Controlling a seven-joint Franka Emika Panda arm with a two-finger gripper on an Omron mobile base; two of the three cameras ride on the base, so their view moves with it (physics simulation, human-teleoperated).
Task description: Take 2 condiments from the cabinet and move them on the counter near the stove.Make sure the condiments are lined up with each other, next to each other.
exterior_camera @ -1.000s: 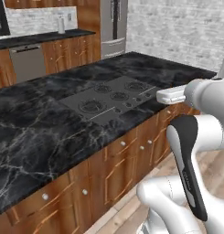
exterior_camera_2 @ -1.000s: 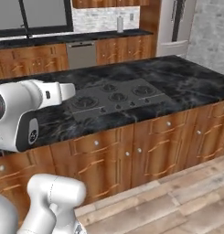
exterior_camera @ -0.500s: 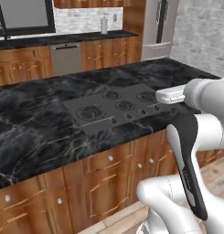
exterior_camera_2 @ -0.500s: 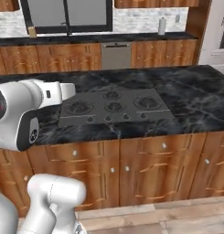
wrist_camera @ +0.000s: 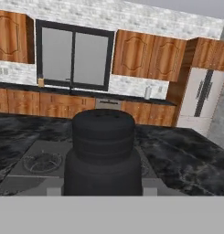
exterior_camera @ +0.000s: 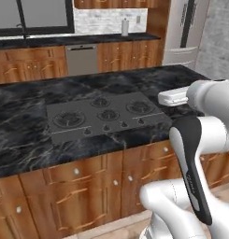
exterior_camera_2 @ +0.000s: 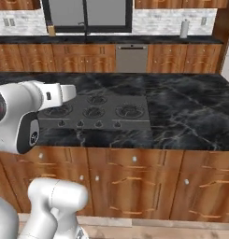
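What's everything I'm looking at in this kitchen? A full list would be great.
counter: one, black marble with white veins, island in front of the robot
stove: one, dark grey, round burners, set into that counter
drawer fronts: several, reddish-brown wood, under the counter
wall cabinets: several, reddish-brown, doors shut, far wall
window: one, dark frame, far wall
dishwasher: one, grey, below the far worktop
fridge: one, silver-white, far right
paper-towel roll: one, white, on the far worktop
dark ribbed cylinder: one, close before the hand camera; cannot tell what it is
arm: one, white with dark joints
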